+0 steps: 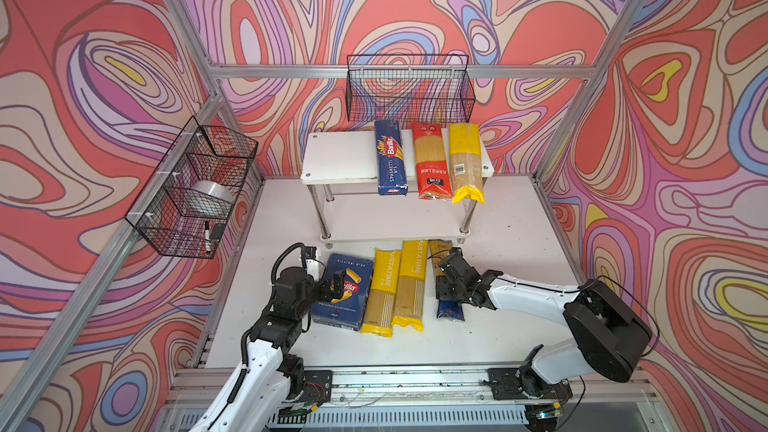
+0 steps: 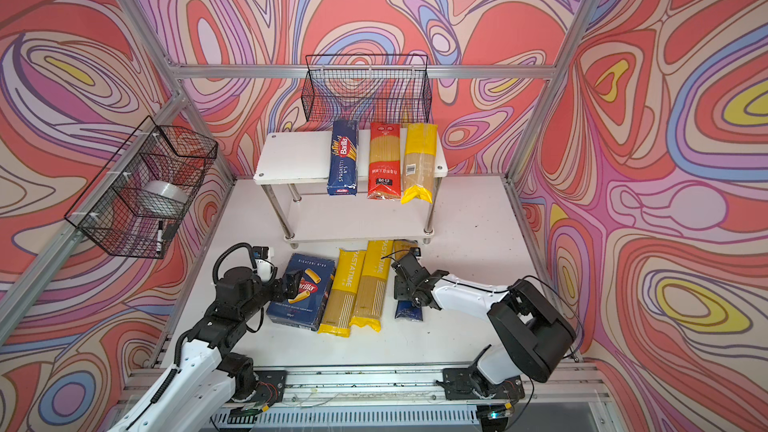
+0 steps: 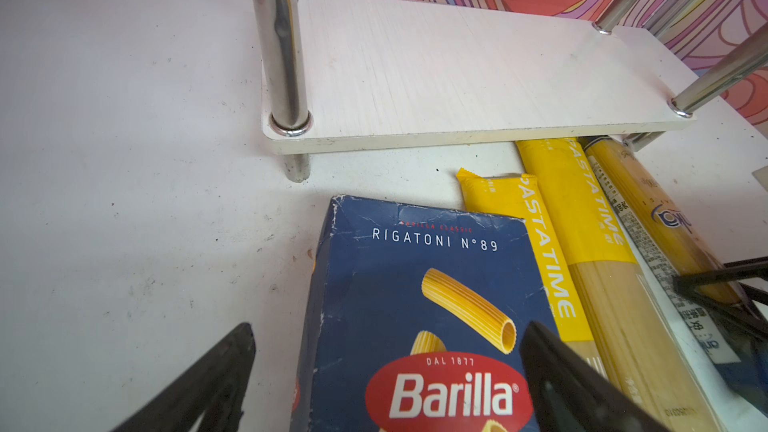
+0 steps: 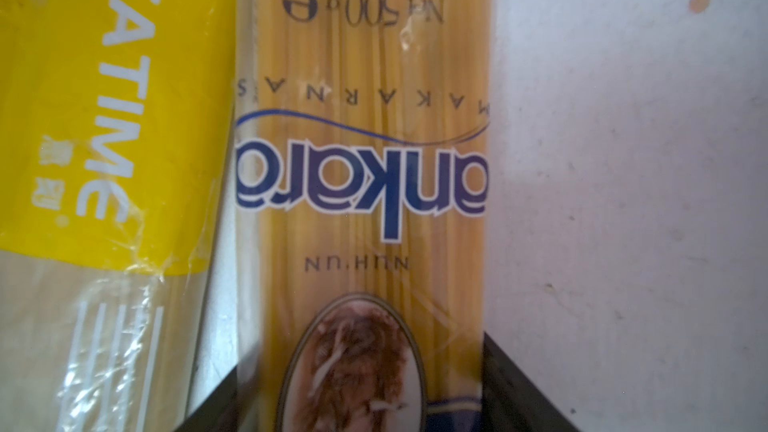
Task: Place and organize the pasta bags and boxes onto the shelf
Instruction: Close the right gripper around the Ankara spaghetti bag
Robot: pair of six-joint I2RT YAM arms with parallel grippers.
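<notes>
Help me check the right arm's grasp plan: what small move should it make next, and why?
Probably close the right gripper firmly on the ankara bag before lifting. Its fingers flank the bag's two long edges, the bag lies flat on the table, and a firm pinch is not evident.

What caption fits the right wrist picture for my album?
Right hand straddles the gold-and-navy ankara spaghetti bag, lying beside a yellow-and-clear Pasta Time bag on the white table.
</notes>
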